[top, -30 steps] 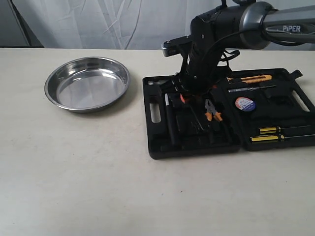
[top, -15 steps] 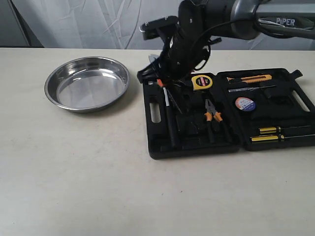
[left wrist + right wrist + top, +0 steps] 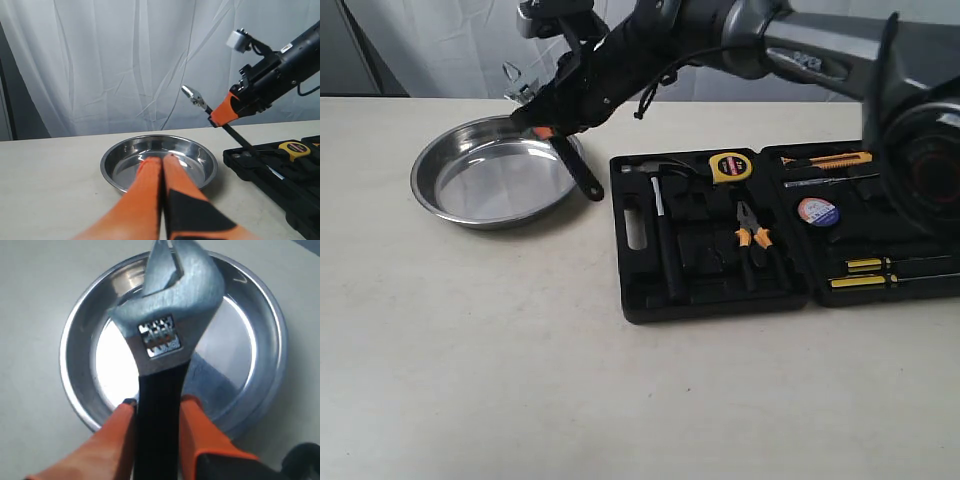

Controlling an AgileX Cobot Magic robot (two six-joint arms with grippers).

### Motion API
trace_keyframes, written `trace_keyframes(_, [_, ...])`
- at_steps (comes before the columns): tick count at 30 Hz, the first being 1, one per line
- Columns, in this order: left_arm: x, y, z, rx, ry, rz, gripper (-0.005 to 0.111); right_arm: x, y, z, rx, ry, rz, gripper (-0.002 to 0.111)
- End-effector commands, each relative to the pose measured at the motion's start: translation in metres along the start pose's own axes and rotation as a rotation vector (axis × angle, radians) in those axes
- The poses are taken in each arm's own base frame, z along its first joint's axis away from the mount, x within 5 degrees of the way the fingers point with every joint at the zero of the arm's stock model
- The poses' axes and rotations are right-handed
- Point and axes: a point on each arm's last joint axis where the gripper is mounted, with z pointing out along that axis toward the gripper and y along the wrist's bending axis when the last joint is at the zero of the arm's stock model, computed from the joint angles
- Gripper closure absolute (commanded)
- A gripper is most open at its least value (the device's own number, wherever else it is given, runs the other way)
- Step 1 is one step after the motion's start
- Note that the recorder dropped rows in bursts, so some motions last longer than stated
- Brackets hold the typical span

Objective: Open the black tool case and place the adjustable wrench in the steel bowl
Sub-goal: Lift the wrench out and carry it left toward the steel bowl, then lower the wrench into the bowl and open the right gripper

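Note:
The adjustable wrench (image 3: 570, 160) hangs tilted over the right rim of the steel bowl (image 3: 470, 185), with its silver head (image 3: 520, 85) up and its black handle pointing down. My right gripper (image 3: 546, 128) is shut on the handle, reaching across from the right. In the right wrist view the wrench (image 3: 167, 305) stands between the orange fingers (image 3: 200, 425) of that gripper (image 3: 157, 405), above the bowl (image 3: 245, 345). My left gripper (image 3: 161, 161) is shut and empty, pointing at the bowl (image 3: 120, 162); it also sees the wrench (image 3: 192, 95). The black tool case (image 3: 720, 305) lies open.
In the case lie a black-handled hammer (image 3: 665, 240), orange-handled pliers (image 3: 752, 228), a yellow tape measure (image 3: 728, 166), a utility knife (image 3: 830, 160), a tape roll (image 3: 817, 211) and two screwdrivers (image 3: 890, 265). A white curtain hangs behind the table.
My right arm has lifted the wrench out of the case and carried it left, from above the case to above the bowl's right rim.

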Motion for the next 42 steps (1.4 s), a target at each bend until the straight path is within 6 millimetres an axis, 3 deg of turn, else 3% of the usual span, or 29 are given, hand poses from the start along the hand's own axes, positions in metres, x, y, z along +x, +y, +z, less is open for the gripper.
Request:
trace_keyframes(1, [0.001,0.0,0.0,0.006,-0.001,0.005,0.107,-0.012,0.008,0.026,0.007,-0.131,-0.029,0.109])
trace_keyframes(5, [0.001,0.0,0.0,0.006,-0.001,0.005,0.107,-0.021,0.023,0.046,0.028,-0.228,-0.051,0.109])
trace_keyframes(9, [0.001,0.0,0.0,0.006,-0.001,0.005,0.107,-0.019,0.016,0.067,0.104,-0.313,-0.043,0.109])
trace_keyframes(15, [0.001,0.0,0.0,0.006,-0.001,0.005,0.107,-0.004,0.011,0.084,0.116,-0.279,-0.055,0.109])
trace_keyframes(32, [0.001,0.0,0.0,0.006,-0.001,0.005,0.107,0.021,0.023,0.092,-0.046,-0.032,-0.08,0.109])
trace_keyframes(42, [0.001,0.0,0.0,0.006,-0.001,0.005,0.107,0.026,0.015,0.092,0.038,0.022,0.006,0.109])
